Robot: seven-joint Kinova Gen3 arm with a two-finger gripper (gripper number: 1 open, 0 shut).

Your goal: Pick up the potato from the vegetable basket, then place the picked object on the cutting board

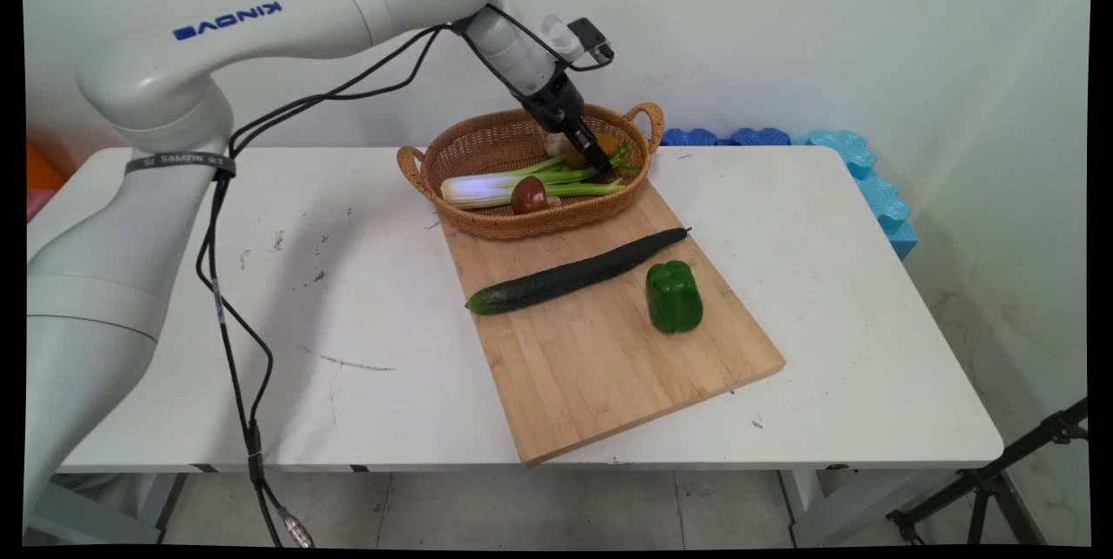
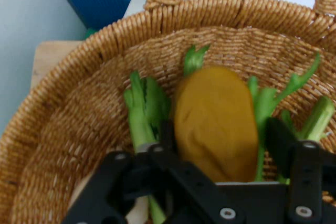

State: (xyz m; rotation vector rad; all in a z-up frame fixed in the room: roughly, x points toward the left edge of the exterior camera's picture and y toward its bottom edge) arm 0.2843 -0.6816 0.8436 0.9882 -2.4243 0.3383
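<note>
Bamboo cutting board on the desk bears a cucumber and green pepper; the hand view shows the gripper, fingers spread, straddling a potato atop celery in the basket, so closing squarely should avoid pinching stalks.

Potato apparently partly behind tool

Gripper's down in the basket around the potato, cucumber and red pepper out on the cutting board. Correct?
One slip: the pepper is green, not red, as the main view shows. The rest holds: the gripper is in the basket with its fingers either side of the potato, and the cucumber lies on the cutting board.
</note>
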